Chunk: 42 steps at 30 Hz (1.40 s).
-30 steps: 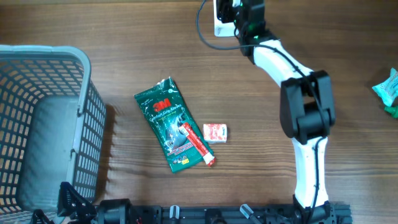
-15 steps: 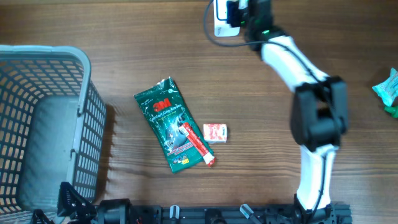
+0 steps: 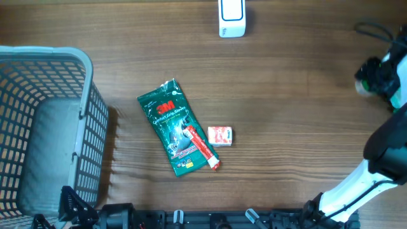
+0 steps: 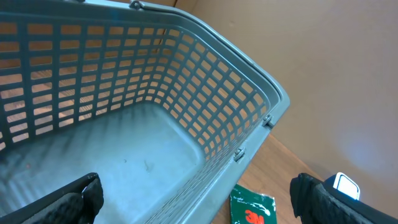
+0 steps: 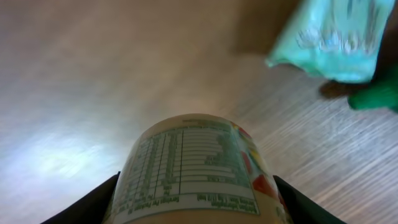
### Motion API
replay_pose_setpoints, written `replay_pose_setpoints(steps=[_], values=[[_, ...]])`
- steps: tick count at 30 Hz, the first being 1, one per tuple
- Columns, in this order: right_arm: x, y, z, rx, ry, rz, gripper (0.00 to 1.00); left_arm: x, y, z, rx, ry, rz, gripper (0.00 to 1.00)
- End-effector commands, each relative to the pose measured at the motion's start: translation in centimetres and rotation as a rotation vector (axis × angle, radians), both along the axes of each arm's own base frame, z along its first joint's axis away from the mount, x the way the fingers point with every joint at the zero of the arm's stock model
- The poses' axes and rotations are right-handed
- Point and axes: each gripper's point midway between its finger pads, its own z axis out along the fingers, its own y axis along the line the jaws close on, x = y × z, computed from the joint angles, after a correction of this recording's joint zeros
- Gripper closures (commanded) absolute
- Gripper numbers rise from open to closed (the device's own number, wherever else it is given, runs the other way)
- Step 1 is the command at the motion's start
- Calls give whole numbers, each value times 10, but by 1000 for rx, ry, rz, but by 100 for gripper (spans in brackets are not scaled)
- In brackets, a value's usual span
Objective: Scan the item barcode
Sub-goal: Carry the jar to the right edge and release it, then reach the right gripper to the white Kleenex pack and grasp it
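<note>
Right end effector (image 5: 196,186) is clamped on a small round bottle (image 5: 193,162), one finger on each side of the body. It is held above the tabletop (image 3: 286,127) near the right edge, just by a teal packet (image 5: 336,37). Left end effector (image 4: 196,186) is spread wide with nothing in it, over the grey basket (image 3: 82,70) at the left edge.

The white scanner (image 3: 231,18) sits mid far edge, well apart from the bottle.

Handling, judged:
- The bottle looks rigid and probably light.
- The glossy wrapped label could slip or rotate in the grip.
- Hold it across the body, below the top, and keep the fingers off the printed panel.

Writing:
- The bottle label has a facts-style table of fine print, too blurred to read, plus red and yellow graphics on one side.
- No barcode is visible from here, so it may be on the hidden side and need a wrist turn toward the scanner.
- The green packet (image 3: 172,127) mid tabletop reads "3M".
- A red tube (image 3: 202,147) lies on the green packet and a small red-white box (image 3: 220,135) just beside it; their text is too small to read.
</note>
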Motion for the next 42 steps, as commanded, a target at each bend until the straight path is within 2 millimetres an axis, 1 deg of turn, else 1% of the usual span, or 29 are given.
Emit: replay_pose_setpoints(steps=[1,3,4,6,7,8,10,11,12,14,15,18,20,21,22,23,24,25,26,28,29,31,32,33,34,36,38,40,42], values=[[-23,-25,-28,11,2,-98,38,1,-1,-10,-10,29,-4,0],[-28,-51,-37,-22,-54,-160,28,1,-1,-10,-10,29,-4,0],[-29,-63,-38,-37,-78,-181,25,1,-1,-10,-10,29,-4,0],[-29,-82,-34,-67,-122,-215,21,1,-1,-10,-10,29,-4,0],[-26,-92,-31,-75,-162,-228,13,1,-1,-10,-10,29,-4,0],[-22,-93,-29,-65,-191,-224,3,1,-1,-10,-10,29,-4,0],[-10,-92,-23,-30,-250,-201,0,1,-1,-10,-10,29,-4,0],[1,-89,-12,3,-301,-180,0,1,-1,-10,-10,29,-4,0],[13,-87,6,28,-352,-159,0,1,-1,-10,-10,29,-4,0],[27,-86,44,39,-428,-131,0,1,-1,-10,-10,29,-4,0],[31,-86,75,29,-468,-120,0,1,-1,-10,-10,29,-4,0],[26,-82,161,-10,-577,-171,0,1,-1,-10,-10,29,-4,0],[18,-67,207,-4,-656,-196,0,1,-1,-10,-10,29,-4,0],[12,-55,226,13,-696,-196,0,1,-1,-10,-10,30,-4,0],[4,-31,253,62,-753,-179,0,1,-1,-10,-10,29,-4,0],[-2,-11,269,104,-784,-156,0,1,-1,-10,-10,29,-4,0],[-7,9,281,146,-806,-119,0,1,-1,-10,-10,29,-4,0],[-13,35,294,204,-825,-68,0,1,-1,-10,-10,29,-4,0],[-19,56,300,250,-828,-30,0,1,-1,-10,-10,29,-4,0],[-28,100,301,346,-786,38,1,1,-1,-10,-10,29,-4,0],[-28,113,300,376,-771,61,0,1,-1,-10,-10,29,-4,0],[-33,157,287,474,-679,127,0,1,-1,-10,-10,29,-4,0],[-37,184,276,519,-612,179,0,1,-1,-10,-10,29,-4,0],[-40,201,269,548,-568,210,0,1,-1,-10,-10,29,-4,0],[-45,223,258,584,-509,246,0,1,-1,-10,-10,29,-4,0],[-60,278,225,661,-355,357,0,1,-1,-10,-10,29,-4,0],[-71,308,201,694,-266,420,0,1,-1,-10,-10,29,-4,0],[-83,338,170,723,-169,450,0,1,-1,-10,-10,29,-4,0],[-95,364,131,736,-60,400,1,1,-1,-10,-10,29,-4,0]])
